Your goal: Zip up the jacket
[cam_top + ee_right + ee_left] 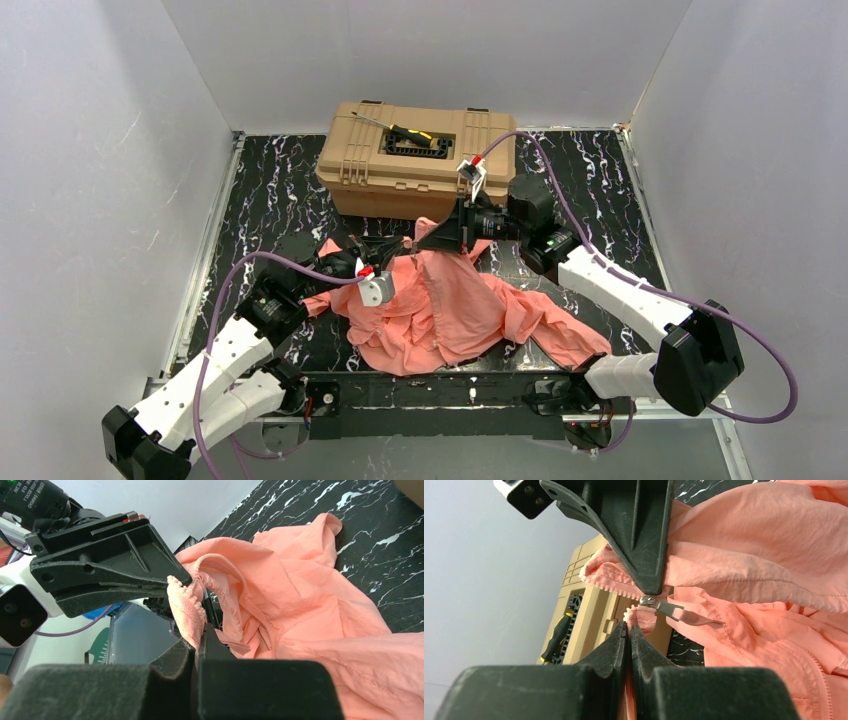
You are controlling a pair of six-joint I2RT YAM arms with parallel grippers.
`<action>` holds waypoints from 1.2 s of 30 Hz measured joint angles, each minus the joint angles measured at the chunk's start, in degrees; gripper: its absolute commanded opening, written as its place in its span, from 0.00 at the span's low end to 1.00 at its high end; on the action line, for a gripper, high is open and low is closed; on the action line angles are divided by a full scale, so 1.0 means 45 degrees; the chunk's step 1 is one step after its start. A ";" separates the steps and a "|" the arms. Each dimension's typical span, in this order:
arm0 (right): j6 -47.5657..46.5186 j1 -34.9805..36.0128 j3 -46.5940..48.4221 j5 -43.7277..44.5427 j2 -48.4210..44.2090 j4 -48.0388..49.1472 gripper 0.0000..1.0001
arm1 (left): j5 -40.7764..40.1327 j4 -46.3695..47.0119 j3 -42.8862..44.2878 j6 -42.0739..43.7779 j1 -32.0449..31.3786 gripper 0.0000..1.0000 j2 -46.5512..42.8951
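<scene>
**Thin Jacket Clamped at Both Zipper Edges**

The salmon-pink thin-fabric jacket (440, 310) lies crumpled on the black marbled table (270, 200). It is likely soft, light and slippery, so take it by the toothed tape beside the metal slider (664, 606). The left gripper (629, 630) and right gripper (200, 636) meet tip to tip, each clamped on one zipper edge.

Tan toolbox (400, 178) carrying screwdriver (415, 133) on marbled table (262, 195)
</scene>
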 measured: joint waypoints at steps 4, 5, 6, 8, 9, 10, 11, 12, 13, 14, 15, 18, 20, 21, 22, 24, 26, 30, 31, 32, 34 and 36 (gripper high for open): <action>-0.0083 0.0000 0.0000 -0.0257 0.0000 -0.0384 0.01 | -0.0010 0.0000 0.0000 0.0000 0.0005 0.00 0.0000; -0.0107 0.0000 0.0000 -0.0340 0.0000 -0.0457 0.01 | -0.0019 0.0000 0.0000 0.0000 0.0000 0.00 0.0000; -0.0126 0.0000 0.0000 -0.0413 0.0000 -0.0505 0.01 | -0.0029 0.0000 0.0000 0.0000 0.0000 0.00 0.0000; -0.0170 0.0000 0.0000 -0.0525 0.0000 -0.0573 0.01 | -0.0058 0.0005 0.0000 0.0000 0.0005 0.00 0.0005; -0.0199 0.0000 0.0000 -0.0593 0.0005 -0.0578 0.01 | -0.0058 0.0000 0.0000 0.0000 0.0005 0.00 0.0005; -0.0233 0.0000 0.0005 -0.0680 0.0005 -0.0578 0.01 | -0.0058 0.0000 0.0000 0.0000 0.0005 0.00 0.0005; -0.0253 0.0000 0.0015 -0.0743 0.0015 -0.0583 0.01 | -0.0058 0.0000 0.0000 0.0000 0.0005 0.00 0.0005; -0.0267 0.0000 0.0024 -0.0782 0.0015 -0.0583 0.01 | -0.0058 0.0000 0.0000 0.0000 0.0005 0.00 0.0005; -0.0287 0.0000 0.0039 -0.0821 0.0024 -0.0583 0.01 | -0.0058 0.0000 0.0000 0.0000 0.0000 0.00 0.0005; -0.0287 0.0000 0.0063 -0.0855 0.0034 -0.0588 0.01 | -0.0058 0.0000 0.0000 0.0000 0.0005 0.00 0.0005; -0.0287 0.0000 0.0087 -0.0879 0.0044 -0.0583 0.01 | -0.0058 0.0000 0.0000 0.0000 0.0000 0.00 0.0010; -0.0262 0.0005 0.0175 -0.1020 0.0146 -0.0539 0.01 | -0.0053 0.0000 0.0000 0.0024 0.0000 0.00 0.0010; -0.0243 0.0024 0.0204 -0.1054 0.0257 -0.0461 0.01 | -0.0053 0.0000 0.0000 0.0083 0.0000 0.00 0.0010; -0.0238 0.0029 0.0209 -0.1059 0.0291 -0.0466 0.01 | -0.0053 0.0000 0.0000 0.0112 0.0000 0.00 0.0010; -0.0233 0.0029 0.0209 -0.1064 0.0330 -0.0461 0.01 | -0.0053 0.0000 0.0000 0.0151 0.0005 0.00 0.0010; -0.0233 0.0029 0.0209 -0.1069 0.0369 -0.0466 0.01 | -0.0053 0.0000 0.0000 0.0194 0.0000 0.00 0.0010; -0.0228 0.0034 0.0209 -0.1069 0.0374 -0.0457 0.01 | -0.0053 0.0000 0.0000 0.0257 0.0000 0.00 0.0010; -0.0121 0.0039 0.0209 -0.1049 0.0374 -0.0359 0.01 | -0.0049 0.0000 0.0000 0.0369 0.0000 0.00 0.0010; -0.0092 0.0039 0.0209 -0.1044 0.0374 -0.0330 0.01 | -0.0049 0.0000 0.0000 0.0389 0.0005 0.00 0.0010; -0.0044 0.0039 0.0209 -0.1039 0.0374 -0.0287 0.01 | -0.0049 0.0000 0.0000 0.0423 0.0000 0.00 0.0010; 0.0010 0.0039 0.0209 -0.0991 0.0374 -0.0180 0.01 | -0.0044 0.0000 0.0000 0.0486 0.0000 0.00 0.0010; 0.0049 0.0039 0.0209 -0.0937 0.0374 -0.0078 0.01 | -0.0044 0.0000 0.0000 0.0525 0.0000 0.00 0.0010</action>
